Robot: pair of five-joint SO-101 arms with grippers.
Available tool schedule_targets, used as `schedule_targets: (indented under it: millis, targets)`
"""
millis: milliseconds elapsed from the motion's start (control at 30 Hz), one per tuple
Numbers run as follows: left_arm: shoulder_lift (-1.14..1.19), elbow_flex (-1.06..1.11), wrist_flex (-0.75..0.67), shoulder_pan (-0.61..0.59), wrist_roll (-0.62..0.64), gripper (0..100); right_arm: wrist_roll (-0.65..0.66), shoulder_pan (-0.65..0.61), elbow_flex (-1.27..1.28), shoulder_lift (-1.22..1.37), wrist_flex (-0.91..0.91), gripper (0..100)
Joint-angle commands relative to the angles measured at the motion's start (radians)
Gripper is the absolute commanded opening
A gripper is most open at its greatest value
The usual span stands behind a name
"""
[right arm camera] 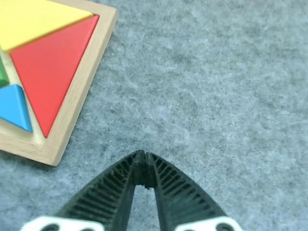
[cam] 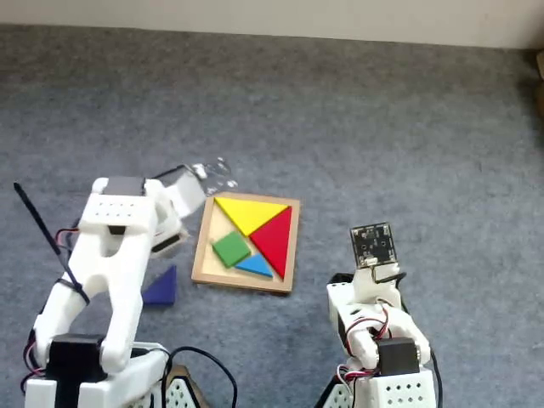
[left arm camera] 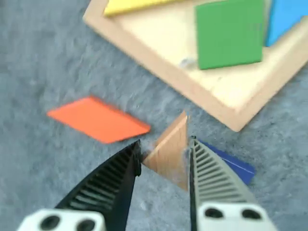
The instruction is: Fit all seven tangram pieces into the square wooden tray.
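Left gripper (left arm camera: 164,143) pinches the tan triangle (left arm camera: 169,151) just outside the tray (left arm camera: 159,38), between the orange piece (left arm camera: 98,120) and the navy piece (left arm camera: 233,167). Right gripper (right arm camera: 144,159) is closed, empty, near the tray.

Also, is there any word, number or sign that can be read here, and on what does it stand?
None can be read.
The tray, the green piece, the orange piece and the wooden triangle in the left claw bear no print.
The small dark board on the right arm has pale marks, too small to read.
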Motion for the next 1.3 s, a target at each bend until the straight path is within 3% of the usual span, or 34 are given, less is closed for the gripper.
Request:
schedule_targets:
  millis: [0, 233, 533, 767, 967, 1100, 1267]
  targets:
    - [-0.042, -0.038, -0.023, 0.097, -0.098, 15, -0.005, 0.021, 0.108, -0.004, 0.008, 0.5]
    - [-0.033, -0.030, -0.135, 0.193, -0.117, 15, -0.005, 0.021, 0.108, -0.005, 0.008, 0.5]
    - [-0.033, -0.004, -0.137, 0.228, -0.425, 15, -0.005, 0.021, 0.108, -0.010, 0.008, 0.5]
    - [-0.033, 0.016, -0.140, 0.303, -0.535, 15, -0.005, 0.021, 0.108, -0.010, 0.007, 0.5]
    - [-0.033, 0.027, -0.140, 0.386, -0.531, 16, -0.005, 0.021, 0.108, -0.010, 0.004, 0.5]
    - [-0.033, 0.022, -0.143, 0.386, -0.528, 26, -0.005, 0.021, 0.108, -0.010, 0.002, 0.5]
    - [-0.031, 0.027, -0.232, 0.375, -0.428, 29, -0.005, 0.021, 0.108, -0.010, 0.002, 0.5]
